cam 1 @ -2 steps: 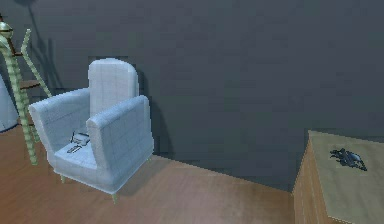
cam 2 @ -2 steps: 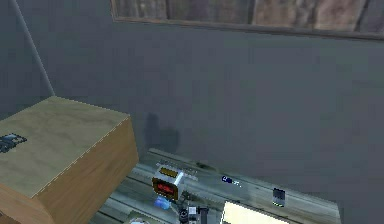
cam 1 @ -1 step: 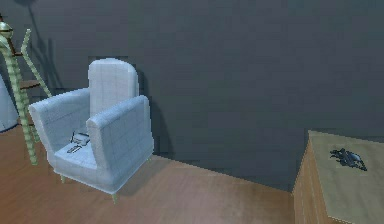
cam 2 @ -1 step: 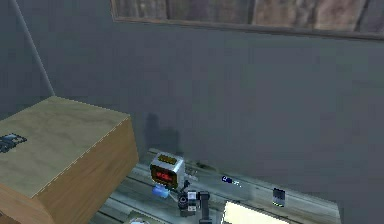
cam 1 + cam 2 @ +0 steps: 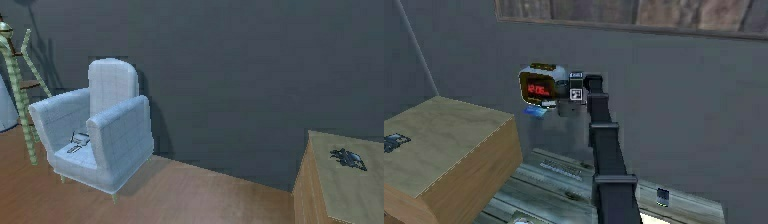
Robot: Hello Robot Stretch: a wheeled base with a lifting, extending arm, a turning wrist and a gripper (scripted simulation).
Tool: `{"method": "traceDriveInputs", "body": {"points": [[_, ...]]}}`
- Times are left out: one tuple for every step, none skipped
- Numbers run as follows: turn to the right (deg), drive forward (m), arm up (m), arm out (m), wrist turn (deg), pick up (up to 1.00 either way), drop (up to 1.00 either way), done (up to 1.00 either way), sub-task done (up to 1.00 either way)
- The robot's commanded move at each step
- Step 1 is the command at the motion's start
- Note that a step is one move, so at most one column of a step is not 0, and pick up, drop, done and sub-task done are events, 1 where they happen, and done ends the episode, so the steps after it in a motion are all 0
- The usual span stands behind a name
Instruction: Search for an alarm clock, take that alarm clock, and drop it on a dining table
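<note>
An alarm clock (image 5: 539, 84), grey with a red lit face, hangs in the air in front of the dark wall in the arm side view. It sits at the far end of my gripper (image 5: 550, 101), clear of every surface, so the gripper holds the alarm clock. The dark arm (image 5: 608, 160) rises from the bottom edge up to it.
A light wooden cabinet (image 5: 444, 150) stands below and left of the clock and shows again at the forward view's right (image 5: 340, 190), with a small dark thing (image 5: 348, 157) on top. A pale blue armchair (image 5: 100, 125) and a ladder-like shelf (image 5: 20, 90) stand against the dark wall. A grey slatted surface (image 5: 549, 185) lies beside the arm.
</note>
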Motion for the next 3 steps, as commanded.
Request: {"method": "traceDriveInputs", "body": {"points": [[0.0,0.0,0.08,0.0,0.0,0.0,0.0,0.0,0.0],[0.0,0.0,0.0,0.0,-45.0,0.0,0.0,0.0,0.0],[0.0,0.0,0.0,0.0,-45.0,0.0,0.0,0.0,0.0]]}}
